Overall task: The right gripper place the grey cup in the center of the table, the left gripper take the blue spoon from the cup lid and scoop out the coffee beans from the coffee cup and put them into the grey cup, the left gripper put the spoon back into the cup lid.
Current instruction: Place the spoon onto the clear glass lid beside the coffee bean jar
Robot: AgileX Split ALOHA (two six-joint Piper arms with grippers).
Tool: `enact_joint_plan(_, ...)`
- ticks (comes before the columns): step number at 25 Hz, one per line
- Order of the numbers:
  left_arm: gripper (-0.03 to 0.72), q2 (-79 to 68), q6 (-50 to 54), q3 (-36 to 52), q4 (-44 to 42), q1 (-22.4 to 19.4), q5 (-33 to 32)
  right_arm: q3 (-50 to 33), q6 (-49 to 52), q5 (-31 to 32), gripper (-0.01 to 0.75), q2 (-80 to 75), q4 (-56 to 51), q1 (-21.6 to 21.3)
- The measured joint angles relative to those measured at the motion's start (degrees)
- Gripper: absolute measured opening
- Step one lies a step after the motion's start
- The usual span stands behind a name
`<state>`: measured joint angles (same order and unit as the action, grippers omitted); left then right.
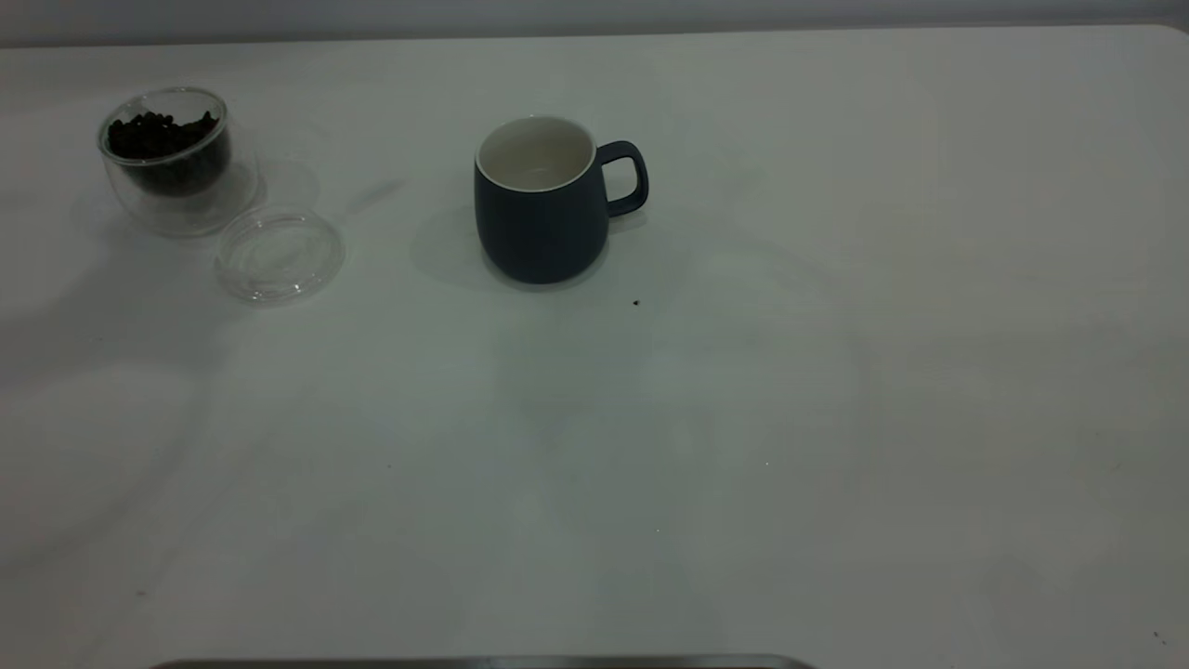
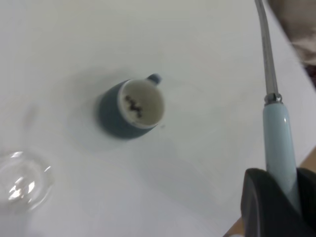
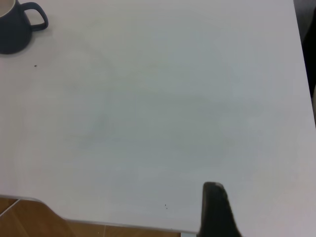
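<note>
Blue spoon (image 2: 280, 148) between left gripper (image 2: 279, 207) fingers (image 2: 259, 205)

A big white table (image 1: 836, 418) fills almost all of the exterior view. Its top is plain, with a few tiny dark specks (image 1: 636, 302). Soft grey shadows lie across it, and the light is dim and even. Along the table's far edge runs a pale grey wall (image 1: 594, 17). The far right corner of the table is round. In the right wrist view, brown wooden floor (image 3: 29, 219) shows past one edge of the table, and a dark strip runs past another edge
</note>
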<state>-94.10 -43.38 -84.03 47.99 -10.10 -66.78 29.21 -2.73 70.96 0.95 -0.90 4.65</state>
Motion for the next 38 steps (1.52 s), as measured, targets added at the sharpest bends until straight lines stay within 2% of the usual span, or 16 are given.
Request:
enact_joint_plan(3, 0.132, 6.95, -0.55, 6.4, -1.85, -0.6, 0.0, 0.0, 0.0, 0.0, 0.453, 0.0, 0.0, 0.0)
enact_joint_plan(7, 0.132, 11.47, -2.06, 22.37, -3.65, -3.26, 1.33, 0.0, 0.0, 0.0, 0.453, 0.0, 0.0, 0.0)
enact_joint_plan(10, 0.132, 10.74, -3.71, 34.07, -3.99, -7.2, 9.51, 0.0, 0.0, 0.0, 0.453, 0.0, 0.0, 0.0)
enact_joint_plan(13, 0.132, 7.63, -6.83, 39.6, -1.3, -10.02, 16.17, 0.0, 0.0, 0.0, 0.453, 0.0, 0.0, 0.0)
enact_joint_plan(19, 0.132, -9.83, -8.98, 34.9, 2.75, -10.74, 17.72, 0.0, 0.0, 0.0, 0.453, 0.0, 0.0, 0.0)
enact_joint_plan(24, 0.132, -24.23, -8.98, 25.68, 3.55, -10.85, 13.26, 0.0, 0.0, 0.0, 0.453, 0.0, 0.0, 0.0)
enact_joint_plan(27, 0.132, -28.6, -8.59, 21.25, 1.94, -10.85, 11.46, 0.0, 0.0, 0.0, 0.453, 0.0, 0.0, 0.0)
enact_joint_plan(31, 0.132, -32.7, -5.13, 16.89, -0.23, -10.85, 12.56, 0.0, 0.0, 0.0, 0.453, 0.0, 0.0, 0.0)
enact_joint_plan(38, 0.132, -38.56, -5.89, 14.95, 1.32, -10.85, 13.79, 0.0, 0.0, 0.0, 0.453, 0.0, 0.0, 0.0)
